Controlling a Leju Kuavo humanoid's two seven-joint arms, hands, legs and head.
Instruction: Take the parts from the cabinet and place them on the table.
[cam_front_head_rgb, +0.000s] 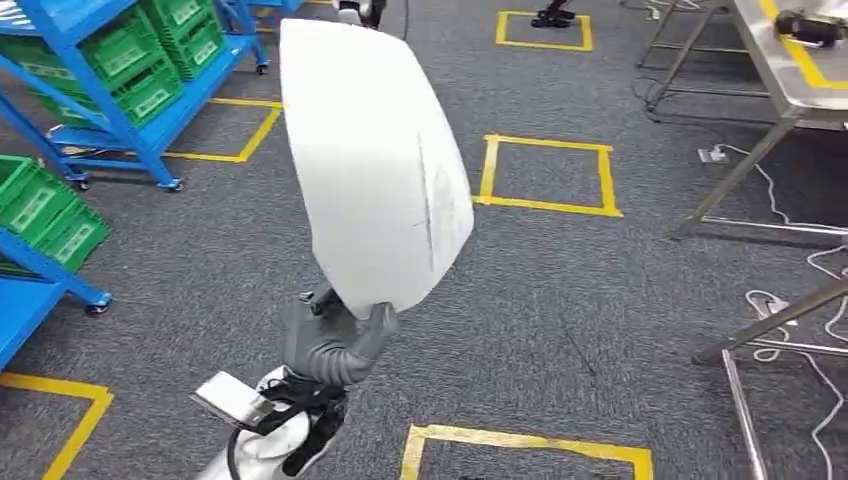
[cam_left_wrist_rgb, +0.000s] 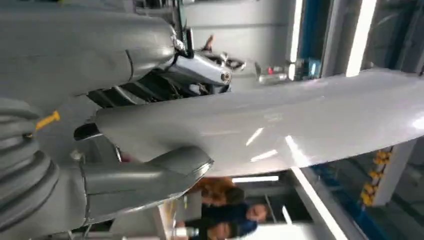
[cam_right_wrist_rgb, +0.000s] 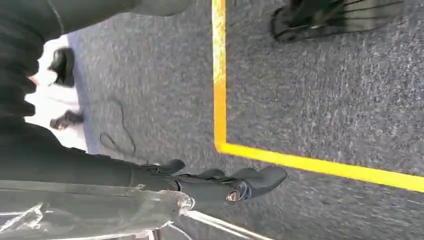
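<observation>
Head view: left hand (cam_front_head_rgb: 335, 345) grips the near edge of the white panel part (cam_front_head_rgb: 375, 165), held upright over the grey carpet floor (cam_front_head_rgb: 560, 290), mid-carry. Metal surface (cam_front_head_rgb: 790, 75) is far right, blue cabinet racks (cam_front_head_rgb: 110, 110) with green bins (cam_front_head_rgb: 150, 60) far left. Judgement: keep the pinch firm, panel is big and top-heavy on a small edge grip; turn right slowly and watch the cable (cam_front_head_rgb: 790, 300) near the surface legs. Left wrist view: thumb (cam_left_wrist_rgb: 150, 175) and fingers clamp the curved part (cam_left_wrist_rgb: 280, 125); glossy, smooth, thin shell, likely slippery. Right wrist view: right hand (cam_right_wrist_rgb: 225, 182) hangs over the floor by a yellow line (cam_right_wrist_rgb: 218, 75), fingers seemingly loose, holding nothing.
</observation>
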